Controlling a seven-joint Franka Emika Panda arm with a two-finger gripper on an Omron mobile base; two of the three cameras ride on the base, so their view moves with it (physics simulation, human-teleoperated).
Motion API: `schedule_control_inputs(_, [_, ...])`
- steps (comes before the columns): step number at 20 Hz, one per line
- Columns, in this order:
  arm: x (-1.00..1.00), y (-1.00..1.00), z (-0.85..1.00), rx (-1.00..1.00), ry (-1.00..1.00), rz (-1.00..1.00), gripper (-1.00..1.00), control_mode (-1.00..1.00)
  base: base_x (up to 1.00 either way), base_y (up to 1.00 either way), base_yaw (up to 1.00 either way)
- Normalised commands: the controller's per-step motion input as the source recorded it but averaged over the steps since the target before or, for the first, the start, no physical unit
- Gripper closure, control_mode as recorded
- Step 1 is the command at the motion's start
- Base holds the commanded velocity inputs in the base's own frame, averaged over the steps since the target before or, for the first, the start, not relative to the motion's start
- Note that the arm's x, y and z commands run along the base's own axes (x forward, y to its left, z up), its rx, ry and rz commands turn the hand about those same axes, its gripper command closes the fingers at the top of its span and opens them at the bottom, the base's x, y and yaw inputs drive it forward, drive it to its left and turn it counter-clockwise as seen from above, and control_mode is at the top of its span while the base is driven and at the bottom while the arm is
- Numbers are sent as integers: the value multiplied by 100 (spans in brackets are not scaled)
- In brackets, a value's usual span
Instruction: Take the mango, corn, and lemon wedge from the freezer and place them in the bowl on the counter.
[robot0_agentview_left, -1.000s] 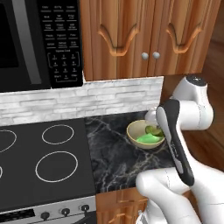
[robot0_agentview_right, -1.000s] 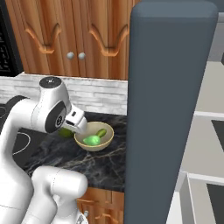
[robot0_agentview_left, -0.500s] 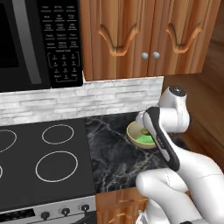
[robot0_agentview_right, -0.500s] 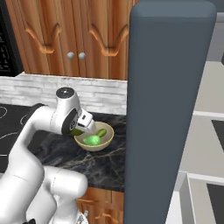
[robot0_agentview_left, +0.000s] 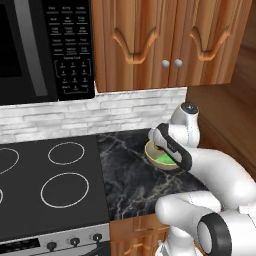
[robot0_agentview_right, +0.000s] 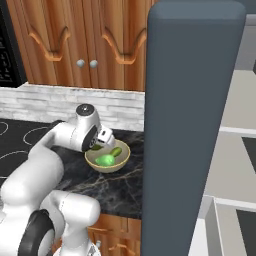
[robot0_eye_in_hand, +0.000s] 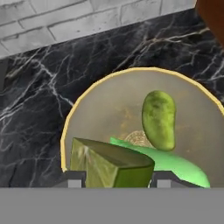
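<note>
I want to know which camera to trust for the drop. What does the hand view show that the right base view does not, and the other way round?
Hand view alone: the lemon wedge clamped between the gripper fingertips, directly over the bowl, and a darker oval fruit lying apart from the bright green item.
Right base view alone: the arm bent over the bowl, the tall dark freezer door to the right, and the wooden cupboards above.
Both: the tan bowl on the black marble counter, green produce inside, and the pale brick wall behind.
</note>
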Motion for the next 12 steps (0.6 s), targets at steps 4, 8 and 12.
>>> schedule_control_inputs(4, [61, 0, -28, 0, 1, 0, 100, -100, 0, 0, 0])
schedule_control_inputs(8, [32, -5, -30, 0, 0, 0, 100, -100, 0, 0, 0])
schedule_control_inputs(12, [32, 0, -41, 0, 0, 0, 100, -100, 0, 0, 0])
